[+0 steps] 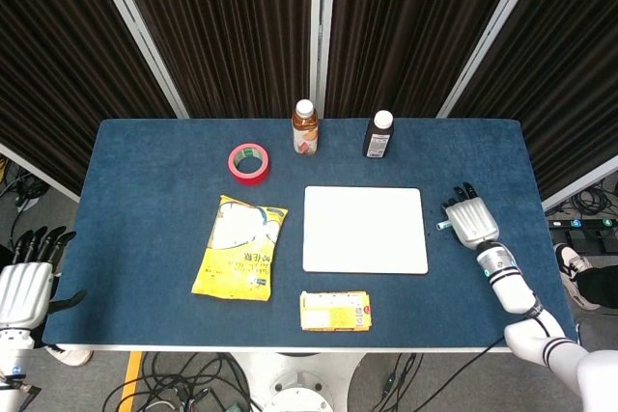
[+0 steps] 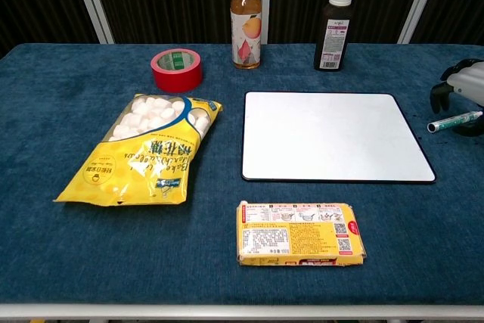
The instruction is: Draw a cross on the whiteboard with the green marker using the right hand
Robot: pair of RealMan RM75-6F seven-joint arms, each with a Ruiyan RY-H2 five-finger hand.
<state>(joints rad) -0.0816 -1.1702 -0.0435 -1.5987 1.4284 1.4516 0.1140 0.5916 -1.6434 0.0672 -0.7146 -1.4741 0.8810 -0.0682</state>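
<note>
The whiteboard [image 1: 365,229] [image 2: 333,135] lies blank near the table's middle. Just to its right lies the green marker [image 2: 454,121], mostly covered by my hand in the head view. My right hand [image 1: 469,220] [image 2: 463,87] hovers right over the marker, fingers spread and pointing away from me, holding nothing. Whether it touches the marker I cannot tell. My left hand [image 1: 23,287] rests off the table's front left corner, fingers apart and empty.
A yellow marshmallow bag [image 1: 241,248] lies left of the board, a yellow box [image 1: 335,311] in front of it. Red tape [image 1: 249,162], a tea bottle [image 1: 305,128] and a dark bottle [image 1: 379,135] stand behind. The table's right edge [image 1: 539,229] is close to my right hand.
</note>
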